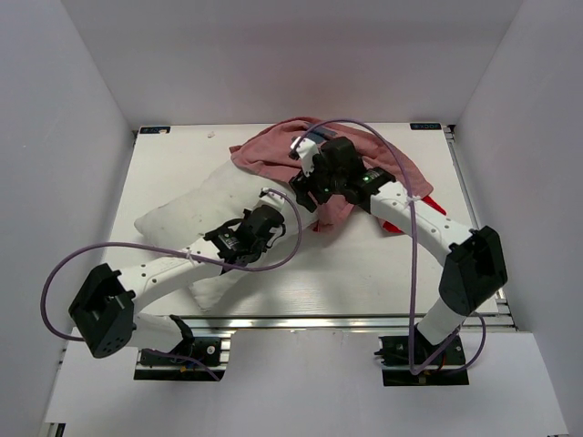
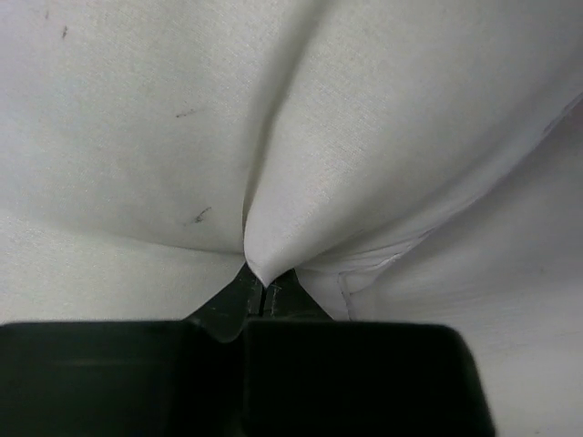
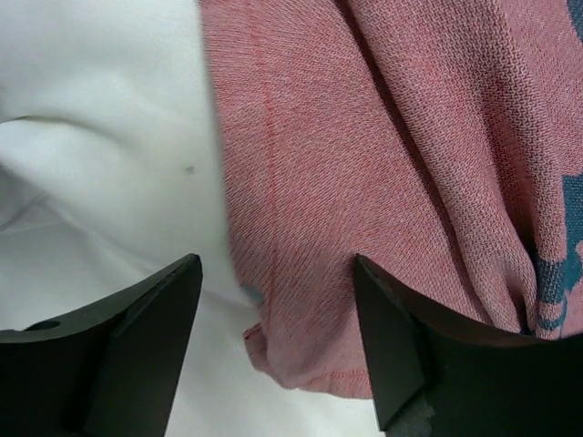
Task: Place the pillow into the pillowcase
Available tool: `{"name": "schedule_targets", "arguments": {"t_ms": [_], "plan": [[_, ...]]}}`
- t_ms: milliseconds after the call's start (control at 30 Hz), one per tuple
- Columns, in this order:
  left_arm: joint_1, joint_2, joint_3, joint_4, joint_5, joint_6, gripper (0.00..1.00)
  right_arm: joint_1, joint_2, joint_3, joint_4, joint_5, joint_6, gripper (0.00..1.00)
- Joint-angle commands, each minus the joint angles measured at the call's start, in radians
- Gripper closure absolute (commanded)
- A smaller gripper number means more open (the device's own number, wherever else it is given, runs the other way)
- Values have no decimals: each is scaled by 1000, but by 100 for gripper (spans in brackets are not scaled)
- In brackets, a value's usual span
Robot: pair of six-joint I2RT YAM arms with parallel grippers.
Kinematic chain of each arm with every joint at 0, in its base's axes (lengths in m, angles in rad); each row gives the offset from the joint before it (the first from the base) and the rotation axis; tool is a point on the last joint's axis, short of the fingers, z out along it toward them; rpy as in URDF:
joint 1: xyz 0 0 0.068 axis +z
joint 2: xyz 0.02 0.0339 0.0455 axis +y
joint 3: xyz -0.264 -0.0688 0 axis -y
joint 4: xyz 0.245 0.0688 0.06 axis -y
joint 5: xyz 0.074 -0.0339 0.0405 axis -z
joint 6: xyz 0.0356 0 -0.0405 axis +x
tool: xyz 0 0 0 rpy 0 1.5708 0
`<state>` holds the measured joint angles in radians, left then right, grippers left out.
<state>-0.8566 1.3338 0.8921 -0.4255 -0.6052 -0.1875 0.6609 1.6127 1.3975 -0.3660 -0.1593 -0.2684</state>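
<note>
Pillow (image 1: 196, 214): white, lying on the left of the surface (image 1: 364, 273), far end under the pillowcase.
Pillowcase (image 1: 273, 150): red-pink, bunched at the back middle.
Left claw (image 2: 264, 293): pinched tight on a pillow fold.
Right claw (image 3: 276, 278): wide open over the pillowcase edge, holding nothing.

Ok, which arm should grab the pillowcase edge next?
Right. The right pincer is open astride the pillowcase hem, beside the pillow. The left pincer is shut on a fold of pillow fabric, so it looks occupied.
</note>
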Motion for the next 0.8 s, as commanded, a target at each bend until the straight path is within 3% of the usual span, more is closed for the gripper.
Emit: {"name": "schedule_targets", "arguments": {"t_ms": [0,67,100,133,167,200,433,633,767], "plan": [[8,-36,21,-12,-21,-20,100,5,51,41,67,101,-23,28],[8,-62,33,-27,-15,-24,100,5,67,75,64,107,-32,45],[8,-93,45,-33,-8,-29,100,5,70,83,58,98,-34,72],[10,-108,53,-36,-1,-33,100,3,69,101,47,87,-29,87],[11,-123,62,-39,8,-36,100,5,66,118,33,67,-25,97],[14,-149,82,-47,36,-47,100,6,52,139,15,-9,-17,100],[31,-111,283,-50,254,-98,100,184,7,463,-106,-245,160,100],[41,-99,341,82,280,-144,100,224,108,635,-39,-365,440,100],[42,-226,283,163,172,-174,100,184,138,692,15,-424,625,100]]}}
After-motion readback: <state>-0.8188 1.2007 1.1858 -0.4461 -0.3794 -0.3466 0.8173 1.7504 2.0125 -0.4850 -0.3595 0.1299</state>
